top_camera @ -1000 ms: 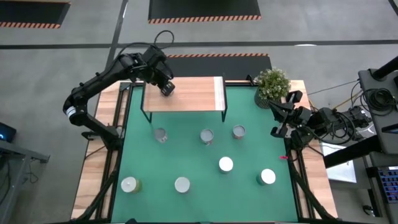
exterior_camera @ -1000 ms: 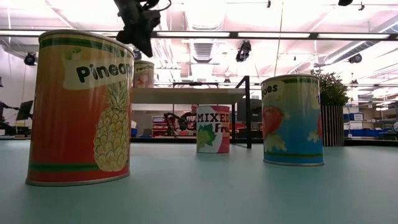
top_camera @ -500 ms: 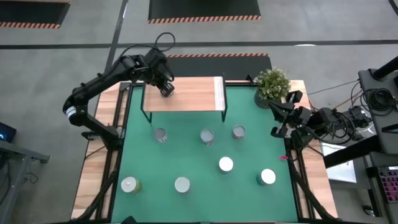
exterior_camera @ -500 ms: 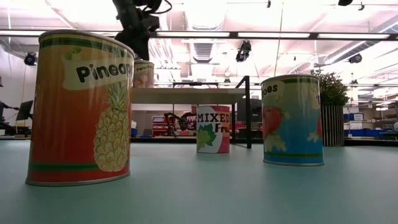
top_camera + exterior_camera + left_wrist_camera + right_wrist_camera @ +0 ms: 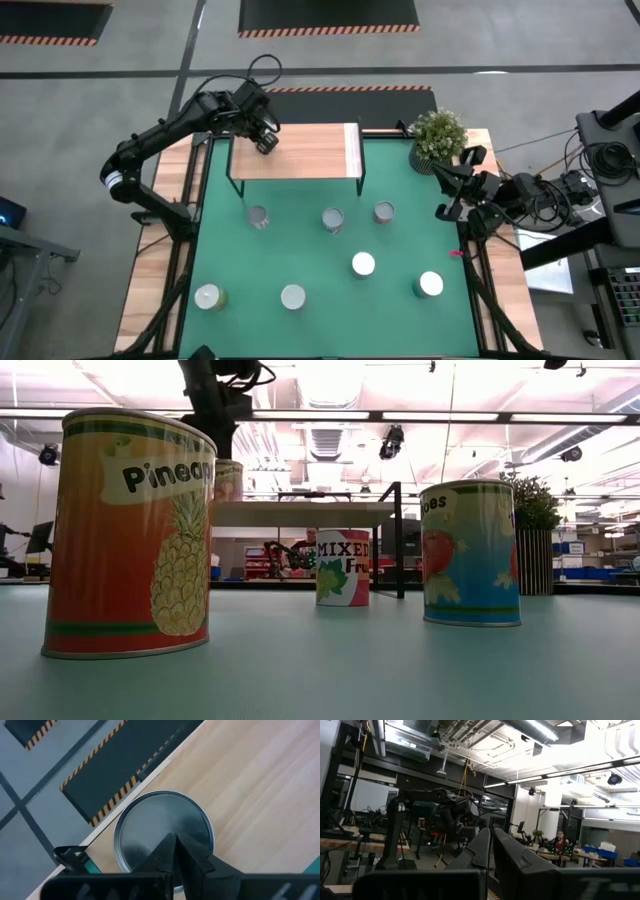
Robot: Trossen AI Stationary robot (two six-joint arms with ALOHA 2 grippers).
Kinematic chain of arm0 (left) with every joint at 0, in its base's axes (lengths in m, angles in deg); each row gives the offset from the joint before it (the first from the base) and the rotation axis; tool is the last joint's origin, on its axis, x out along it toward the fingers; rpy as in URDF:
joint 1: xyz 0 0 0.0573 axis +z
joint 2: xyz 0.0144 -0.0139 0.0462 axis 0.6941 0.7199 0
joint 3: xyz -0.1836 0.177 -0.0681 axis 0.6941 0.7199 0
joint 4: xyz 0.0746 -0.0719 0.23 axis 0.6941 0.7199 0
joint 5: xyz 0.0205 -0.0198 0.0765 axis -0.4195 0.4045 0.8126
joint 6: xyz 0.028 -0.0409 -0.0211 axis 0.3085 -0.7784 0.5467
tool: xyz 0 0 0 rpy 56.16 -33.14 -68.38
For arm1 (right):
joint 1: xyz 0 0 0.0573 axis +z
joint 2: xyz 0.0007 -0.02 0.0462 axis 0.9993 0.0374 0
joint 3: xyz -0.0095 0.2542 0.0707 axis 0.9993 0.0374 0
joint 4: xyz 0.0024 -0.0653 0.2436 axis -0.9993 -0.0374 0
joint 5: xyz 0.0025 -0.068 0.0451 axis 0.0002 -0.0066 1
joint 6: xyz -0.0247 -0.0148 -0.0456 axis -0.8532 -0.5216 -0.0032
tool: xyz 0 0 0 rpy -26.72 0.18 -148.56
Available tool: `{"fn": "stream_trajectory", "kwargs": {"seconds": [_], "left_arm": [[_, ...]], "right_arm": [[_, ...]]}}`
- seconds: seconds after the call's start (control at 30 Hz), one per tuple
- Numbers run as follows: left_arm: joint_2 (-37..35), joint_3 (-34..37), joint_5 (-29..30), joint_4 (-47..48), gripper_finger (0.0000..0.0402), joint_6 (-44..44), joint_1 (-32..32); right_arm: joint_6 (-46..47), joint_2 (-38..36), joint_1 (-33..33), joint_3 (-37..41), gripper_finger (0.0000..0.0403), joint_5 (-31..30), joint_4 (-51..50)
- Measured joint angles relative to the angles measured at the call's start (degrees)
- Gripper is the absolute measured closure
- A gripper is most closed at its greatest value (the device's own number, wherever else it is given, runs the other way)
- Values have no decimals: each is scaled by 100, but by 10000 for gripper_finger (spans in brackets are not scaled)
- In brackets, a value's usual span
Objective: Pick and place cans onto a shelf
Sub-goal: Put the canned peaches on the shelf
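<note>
The left gripper hangs over the shelf, near its back corner on the left arm's side. In the left wrist view its two dark fingers are pressed together with nothing between them, and directly beyond their tips a silver-topped can stands upright on the pale wood, close to the shelf's edge. Whether the fingertips touch the lid cannot be told. In the low view that can shows on the shelf top beneath the arm.

The right gripper waits at the table's right edge, beside the potted plant, its fingers closed on nothing and pointing out into the room.

On the green mat forward of the shelf, seven cans stand apart from one another, among them the pineapple can, the mixed fruit can and a tomato can.
</note>
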Motion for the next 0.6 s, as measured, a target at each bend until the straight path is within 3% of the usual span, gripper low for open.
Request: {"fn": "stream_trajectory", "kwargs": {"seconds": [0.27, 0.6], "left_arm": [[7, 9, 409, 71, 402, 53, 28], [4, 74, 465, 37, 402, 257, 162]], "right_arm": [[0, 0, 0, 0, 390, 1, -2], [-1, 0, 0, 0, 390, 0, -4]]}}
